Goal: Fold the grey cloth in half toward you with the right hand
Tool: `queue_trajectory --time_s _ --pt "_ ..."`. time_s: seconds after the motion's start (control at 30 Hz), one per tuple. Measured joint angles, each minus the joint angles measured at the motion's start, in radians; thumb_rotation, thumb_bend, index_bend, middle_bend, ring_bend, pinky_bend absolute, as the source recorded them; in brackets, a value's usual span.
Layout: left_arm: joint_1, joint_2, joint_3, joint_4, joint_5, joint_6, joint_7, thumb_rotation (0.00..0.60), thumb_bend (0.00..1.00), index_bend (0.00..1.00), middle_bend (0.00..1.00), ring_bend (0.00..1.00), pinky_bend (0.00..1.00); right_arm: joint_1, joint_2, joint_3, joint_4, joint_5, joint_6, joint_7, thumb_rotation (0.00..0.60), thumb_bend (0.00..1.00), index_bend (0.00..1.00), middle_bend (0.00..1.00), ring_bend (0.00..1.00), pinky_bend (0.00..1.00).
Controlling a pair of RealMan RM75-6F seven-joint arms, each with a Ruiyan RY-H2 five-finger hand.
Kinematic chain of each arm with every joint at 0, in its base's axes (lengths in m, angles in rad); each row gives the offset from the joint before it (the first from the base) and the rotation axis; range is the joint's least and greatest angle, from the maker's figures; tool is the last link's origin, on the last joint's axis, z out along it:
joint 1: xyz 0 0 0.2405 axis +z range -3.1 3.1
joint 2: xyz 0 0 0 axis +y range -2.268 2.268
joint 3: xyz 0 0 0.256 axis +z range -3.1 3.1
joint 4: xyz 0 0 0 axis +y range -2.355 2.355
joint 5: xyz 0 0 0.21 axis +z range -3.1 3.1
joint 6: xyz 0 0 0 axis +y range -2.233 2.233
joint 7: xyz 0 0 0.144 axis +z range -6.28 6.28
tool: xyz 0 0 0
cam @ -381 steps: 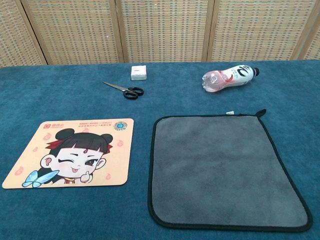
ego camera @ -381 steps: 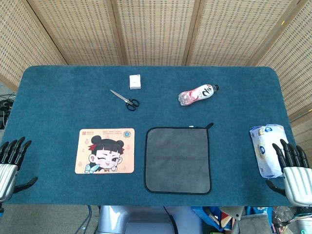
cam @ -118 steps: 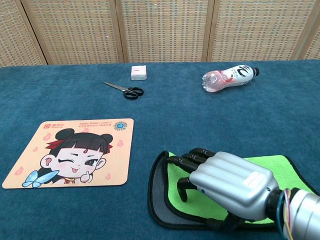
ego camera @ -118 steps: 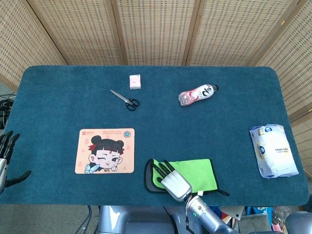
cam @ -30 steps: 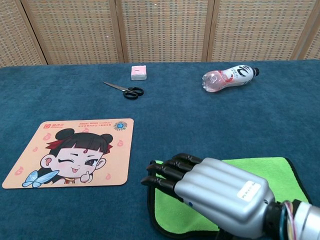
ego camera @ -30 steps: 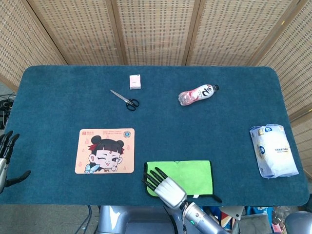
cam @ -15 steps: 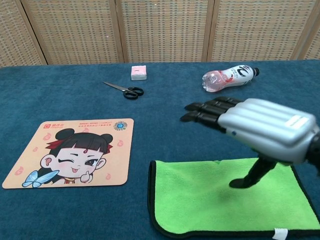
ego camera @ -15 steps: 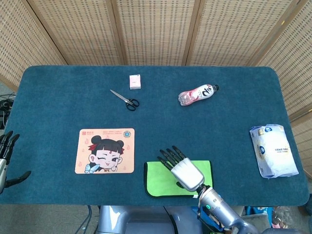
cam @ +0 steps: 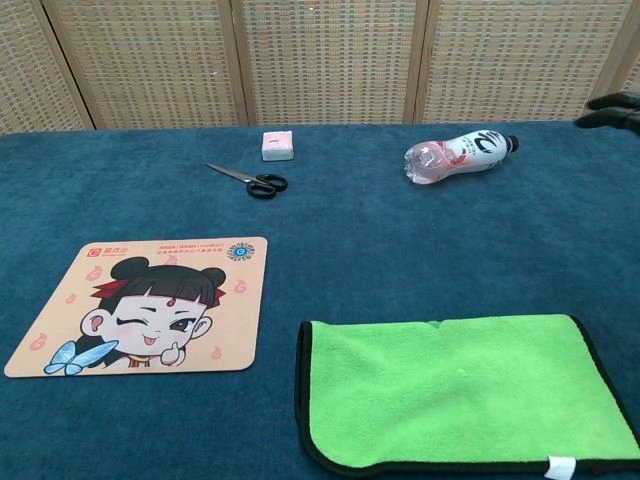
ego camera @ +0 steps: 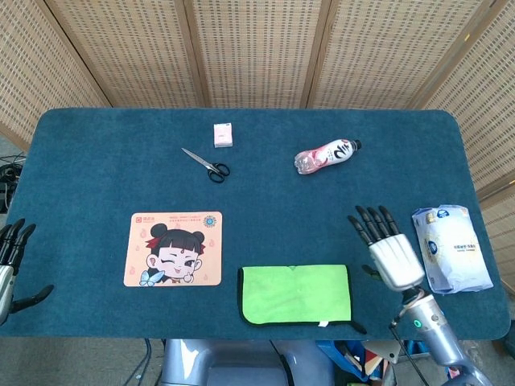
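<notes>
Folded cloth (ego camera: 295, 293) (green side up), right robot hand (ego camera: 389, 251) spread beside

- a cartoon mouse pad (ego camera: 174, 248) lies flat near the table's (ego camera: 113, 161) front edge, left of centre.
- black-handled scissors (ego camera: 205, 165) lie toward the back edge, left of centre.
- a small white-and-pink box (ego camera: 223, 134) sits just behind the scissors.
- a pink-and-white bottle (ego camera: 326, 155) lies on its side, right of centre.
- a blue-and-white wipes pack (ego camera: 451, 247) lies by the right edge.
</notes>
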State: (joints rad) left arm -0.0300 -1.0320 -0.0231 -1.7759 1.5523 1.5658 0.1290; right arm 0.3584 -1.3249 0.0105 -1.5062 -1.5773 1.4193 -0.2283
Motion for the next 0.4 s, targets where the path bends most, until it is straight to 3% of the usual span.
queue_trajectory --time_s 0.4 --pt "0.008 -0.008 0.007 -0.003 0.012 0.009 0.026 0.600 0.15 0.00 0.00 0.00 0.00 -0.229 0.066 -0.030 -0.122 0.003 0.266 0.052 0.600 0.00 0.00 0.00 0.00 0.00"
